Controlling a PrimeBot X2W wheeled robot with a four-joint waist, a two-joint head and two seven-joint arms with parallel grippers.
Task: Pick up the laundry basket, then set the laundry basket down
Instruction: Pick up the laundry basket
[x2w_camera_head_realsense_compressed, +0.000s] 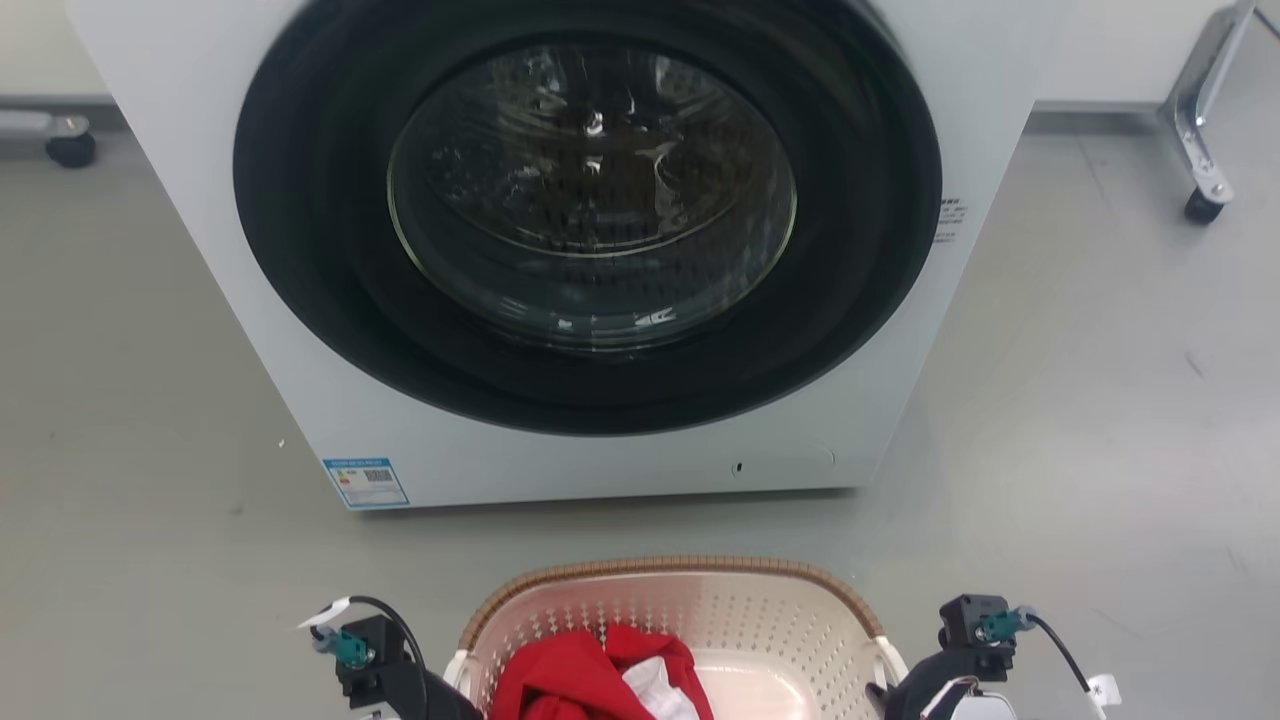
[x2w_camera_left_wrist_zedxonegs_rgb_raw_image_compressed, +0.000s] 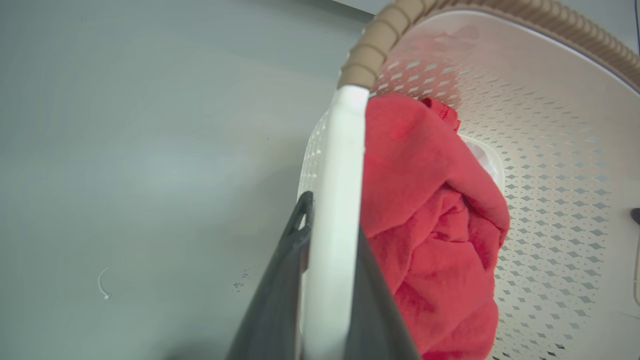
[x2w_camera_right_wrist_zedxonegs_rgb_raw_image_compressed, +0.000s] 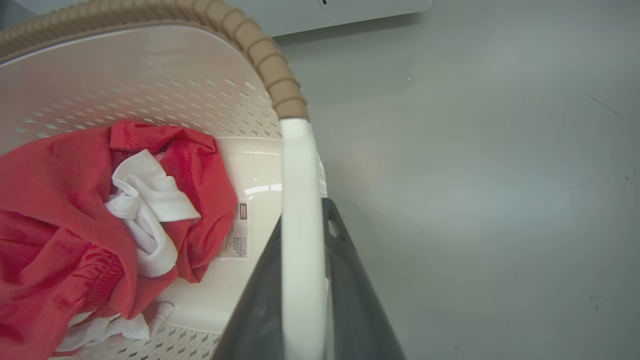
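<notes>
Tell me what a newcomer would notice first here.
The large white front-loading washer with its dark round door dominates the head view's upper half. In front of it, the cream perforated plastic laundry basket holds crumpled red and white clothes, its white side handles clamped by the left gripper and right gripper.

Head camera peers forward and down: washer (x2w_camera_head_realsense_compressed: 590, 250) ahead, basket (x2w_camera_head_realsense_compressed: 780, 620) at the bottom edge. Left wrist camera looks close along the left gripper (x2w_camera_left_wrist_zedxonegs_rgb_raw_image_compressed: 332, 220), right one along the right gripper (x2w_camera_right_wrist_zedxonegs_rgb_raw_image_compressed: 302, 215); all share the red clothes (x2w_camera_head_realsense_compressed: 570, 680) just beside both.
</notes>
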